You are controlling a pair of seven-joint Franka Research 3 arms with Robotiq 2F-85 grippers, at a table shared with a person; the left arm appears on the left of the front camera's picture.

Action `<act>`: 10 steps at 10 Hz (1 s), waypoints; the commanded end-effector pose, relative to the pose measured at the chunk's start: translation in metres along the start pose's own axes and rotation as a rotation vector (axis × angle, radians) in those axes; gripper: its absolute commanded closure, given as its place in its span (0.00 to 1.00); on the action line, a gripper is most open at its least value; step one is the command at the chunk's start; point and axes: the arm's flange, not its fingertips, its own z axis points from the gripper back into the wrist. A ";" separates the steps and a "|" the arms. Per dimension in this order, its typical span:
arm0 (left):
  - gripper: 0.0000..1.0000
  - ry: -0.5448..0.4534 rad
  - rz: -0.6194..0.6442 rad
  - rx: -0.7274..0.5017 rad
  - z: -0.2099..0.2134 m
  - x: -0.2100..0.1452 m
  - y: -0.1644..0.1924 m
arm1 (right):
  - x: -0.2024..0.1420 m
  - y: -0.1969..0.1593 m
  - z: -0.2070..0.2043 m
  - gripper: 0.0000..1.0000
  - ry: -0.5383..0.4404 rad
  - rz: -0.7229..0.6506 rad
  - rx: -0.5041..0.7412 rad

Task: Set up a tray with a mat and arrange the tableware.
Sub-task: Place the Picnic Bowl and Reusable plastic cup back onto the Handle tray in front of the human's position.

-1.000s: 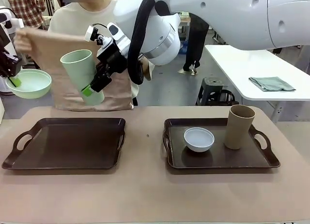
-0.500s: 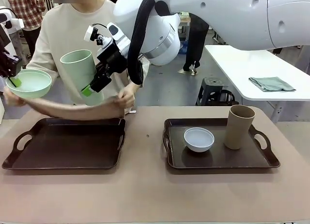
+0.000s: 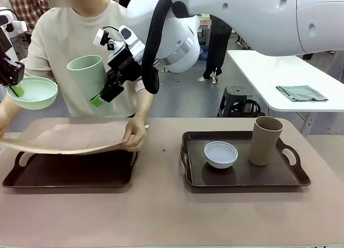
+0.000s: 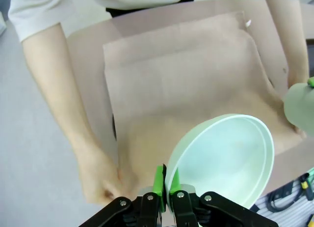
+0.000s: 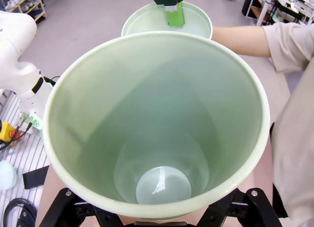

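I have the left gripper [image 4: 164, 182] pinching the pale green bowl [image 4: 230, 158] by its rim and the right gripper [image 3: 101, 97] clasping the pale green cup [image 3: 87, 76], over the mat [image 3: 70, 135] at left.

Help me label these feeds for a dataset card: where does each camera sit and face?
Front view: fixed on the robot's side, facing the person across the table; right gripper holds the green cup, left gripper the green bowl.
Left wrist view: rides that wrist, looking down past its fingers and the green bowl at the mat in the person's hands.
Right wrist view: rides that wrist, looking into the green cup.
Shared: all three show the green bowl.
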 end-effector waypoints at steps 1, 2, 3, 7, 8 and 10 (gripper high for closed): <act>1.00 -0.011 -0.010 0.002 0.000 0.000 0.001 | 0.001 0.001 0.002 1.00 -0.007 0.002 0.003; 1.00 -0.011 -0.010 0.002 0.000 0.000 0.001 | 0.001 0.001 0.002 1.00 -0.007 0.002 0.003; 1.00 -0.011 -0.010 0.002 0.000 0.000 0.001 | 0.001 0.001 0.002 1.00 -0.007 0.002 0.003; 1.00 -0.011 -0.010 0.002 0.000 0.000 0.001 | 0.001 0.001 0.002 1.00 -0.007 0.002 0.003; 1.00 -0.011 -0.010 0.002 0.000 0.000 0.001 | 0.001 0.001 0.002 1.00 -0.007 0.002 0.003; 1.00 -0.011 -0.010 0.002 0.000 0.000 0.001 | 0.001 0.001 0.002 1.00 -0.007 0.002 0.003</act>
